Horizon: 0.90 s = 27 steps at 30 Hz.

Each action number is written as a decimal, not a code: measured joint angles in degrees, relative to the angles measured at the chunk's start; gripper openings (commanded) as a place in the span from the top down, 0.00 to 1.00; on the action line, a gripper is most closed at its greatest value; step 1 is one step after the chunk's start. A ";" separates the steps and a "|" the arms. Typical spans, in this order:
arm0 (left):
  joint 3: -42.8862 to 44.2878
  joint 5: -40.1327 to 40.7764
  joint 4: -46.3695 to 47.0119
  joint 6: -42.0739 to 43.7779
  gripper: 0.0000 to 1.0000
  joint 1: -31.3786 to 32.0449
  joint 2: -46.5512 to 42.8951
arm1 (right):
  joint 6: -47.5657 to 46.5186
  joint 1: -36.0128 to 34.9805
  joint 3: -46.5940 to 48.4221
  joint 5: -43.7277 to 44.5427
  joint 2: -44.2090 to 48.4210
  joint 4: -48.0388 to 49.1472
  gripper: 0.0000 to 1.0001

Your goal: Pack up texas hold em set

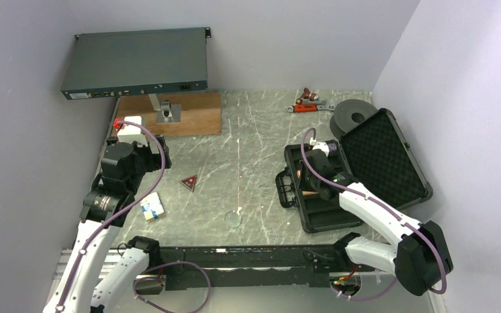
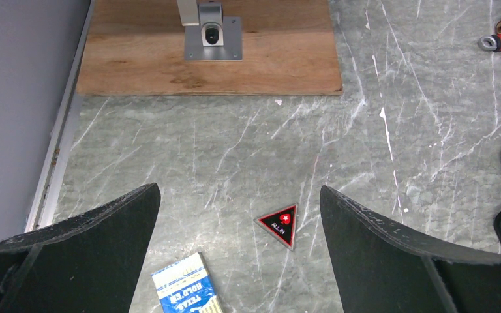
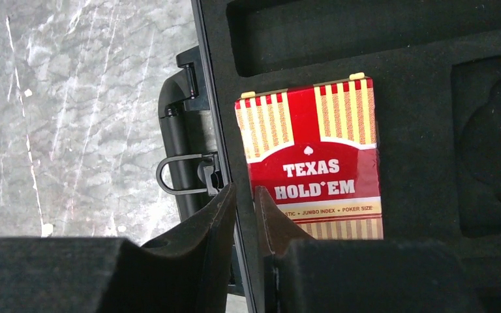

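Red box (image 3: pixel 310 156) is in the case (image 1: pixel 378 153); blue box (image 1: pixel 151 207), triangle (image 1: pixel 188 182) and disc (image 1: pixel 233 218) lie out, centre-left. My left gripper (image 2: pixel 238 190) gapes; my right gripper (image 3: pixel 244 192) is clenched, empty.

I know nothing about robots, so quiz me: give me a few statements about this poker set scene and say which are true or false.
1. The red card box lies in the black case. True.
2. The red triangle is packed away. False: it lies on the table.
3. The left claw is wide open and holds nothing. True.
4. The case's lid is shut. False: it stands open.
5. The blue-white card box sits beside the red one. False: it lies on the table near the left arm.
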<state>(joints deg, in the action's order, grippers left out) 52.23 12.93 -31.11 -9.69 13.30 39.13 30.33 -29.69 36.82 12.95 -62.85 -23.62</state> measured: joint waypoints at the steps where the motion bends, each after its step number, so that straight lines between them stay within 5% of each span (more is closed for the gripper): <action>1: -0.02 0.00 0.00 0.00 0.01 0.00 0.00 | 0.31 0.02 0.17 0.02 -0.15 -0.22 0.78; 9: -0.02 0.00 0.00 0.00 0.01 0.00 0.07 | 0.17 0.15 2.16 -1.77 -0.20 -2.75 0.65; 11: -0.02 0.00 0.00 0.00 0.01 0.00 0.09 | -0.15 0.15 3.39 -2.69 -0.20 -3.37 0.51; 14: -0.02 0.00 0.00 0.00 0.01 0.00 0.07 | -0.57 0.15 5.64 -2.58 -0.42 -3.41 0.43; 27: -0.02 0.00 0.00 0.00 0.01 0.00 0.07 | -2.01 4.50 12.92 2.64 -9.27 -1.27 0.67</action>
<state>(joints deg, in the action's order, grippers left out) 52.21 12.93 -31.11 -9.69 13.30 39.20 28.32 -25.19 49.74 15.59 -72.12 -24.88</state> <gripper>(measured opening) 0.990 0.370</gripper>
